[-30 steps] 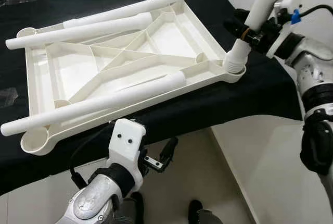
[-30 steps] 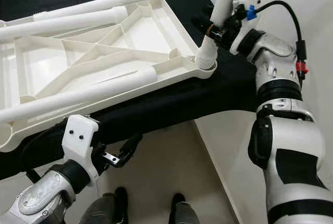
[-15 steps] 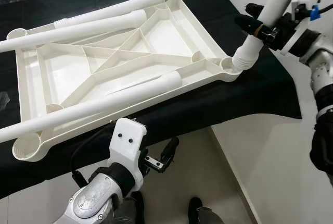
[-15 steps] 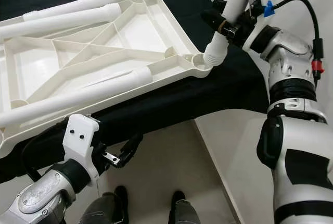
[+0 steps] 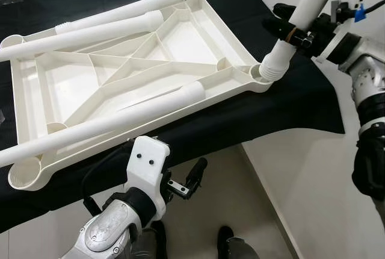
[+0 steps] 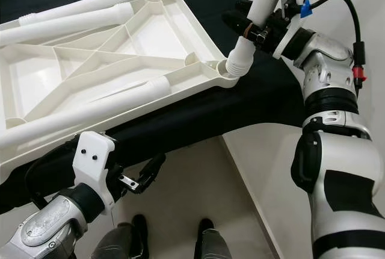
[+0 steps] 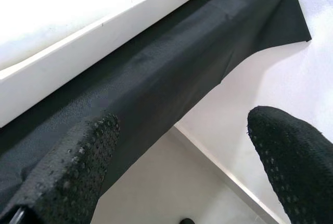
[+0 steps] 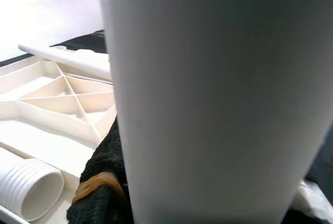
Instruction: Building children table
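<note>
We've got the right gripper clamped on the table leg, its threaded end at the upside-down tabletop's corner socket, so we'd straighten it before twisting; left gripper hangs open.

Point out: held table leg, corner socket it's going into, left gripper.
table leg (image 5: 310,0), left eye view, mid-shaft above the grip.
corner socket (image 5: 257,77), left eye view, socket rim.
left gripper (image 7: 182,156), left wrist view, midway between fingertips.

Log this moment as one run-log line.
right gripper: shut on white plastic table leg | leg end at corner socket of upturned white tabletop | left gripper: open, idle
</note>
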`<state>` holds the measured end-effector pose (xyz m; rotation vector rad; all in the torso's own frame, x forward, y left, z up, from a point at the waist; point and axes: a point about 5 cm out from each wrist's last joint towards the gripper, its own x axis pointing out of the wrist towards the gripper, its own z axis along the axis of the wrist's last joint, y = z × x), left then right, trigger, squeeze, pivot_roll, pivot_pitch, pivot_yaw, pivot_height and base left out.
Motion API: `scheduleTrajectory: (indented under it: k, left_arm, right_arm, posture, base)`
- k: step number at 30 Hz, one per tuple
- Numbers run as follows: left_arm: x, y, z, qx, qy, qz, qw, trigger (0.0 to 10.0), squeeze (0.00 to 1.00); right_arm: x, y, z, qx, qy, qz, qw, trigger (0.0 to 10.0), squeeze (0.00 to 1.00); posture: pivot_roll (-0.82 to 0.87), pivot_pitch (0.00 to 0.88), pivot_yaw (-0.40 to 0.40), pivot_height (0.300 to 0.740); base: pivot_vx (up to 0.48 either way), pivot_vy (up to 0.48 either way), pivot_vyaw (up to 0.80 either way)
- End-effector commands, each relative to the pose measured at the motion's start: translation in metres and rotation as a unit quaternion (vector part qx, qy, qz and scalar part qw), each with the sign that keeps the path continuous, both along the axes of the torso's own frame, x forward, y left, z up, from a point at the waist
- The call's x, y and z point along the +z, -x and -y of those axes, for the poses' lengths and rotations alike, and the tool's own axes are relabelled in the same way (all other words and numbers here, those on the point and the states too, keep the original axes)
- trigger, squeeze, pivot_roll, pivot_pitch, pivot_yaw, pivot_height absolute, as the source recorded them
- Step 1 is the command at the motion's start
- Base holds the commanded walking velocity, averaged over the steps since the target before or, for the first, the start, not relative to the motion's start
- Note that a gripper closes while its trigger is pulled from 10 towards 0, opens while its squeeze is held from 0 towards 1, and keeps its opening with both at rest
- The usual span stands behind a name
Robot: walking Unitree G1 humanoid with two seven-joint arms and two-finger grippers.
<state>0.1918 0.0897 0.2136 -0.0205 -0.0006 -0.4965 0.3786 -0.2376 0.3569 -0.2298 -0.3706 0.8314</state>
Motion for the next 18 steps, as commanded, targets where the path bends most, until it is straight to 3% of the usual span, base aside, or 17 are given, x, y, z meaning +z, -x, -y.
scheduleTrajectory:
  k: [1,18]
  left_arm:
    - [-0.0038,0.0025,-0.0011,-0.001,-0.003,-0.01,1.0,10.0,0.0]
    - [-0.0046,0.0007,-0.0005,0.0,-0.002,-0.01,1.0,10.0,0.0]
  right_arm:
    - [-0.0303,-0.0056,-0.0029,0.007,0.018,-0.072,0.997,10.0,0.0]
    - [-0.0222,-0.0044,-0.0091,0.034,0.025,-0.068,0.997,10.0,0.0]
  posture:
    - [0.17,0.413,0.016,0.74]
    - [0.15,0.406,0.012,0.74]
  base:
    - [0.0,0.0,0.0]
    - [0.0,0.0,0.0]
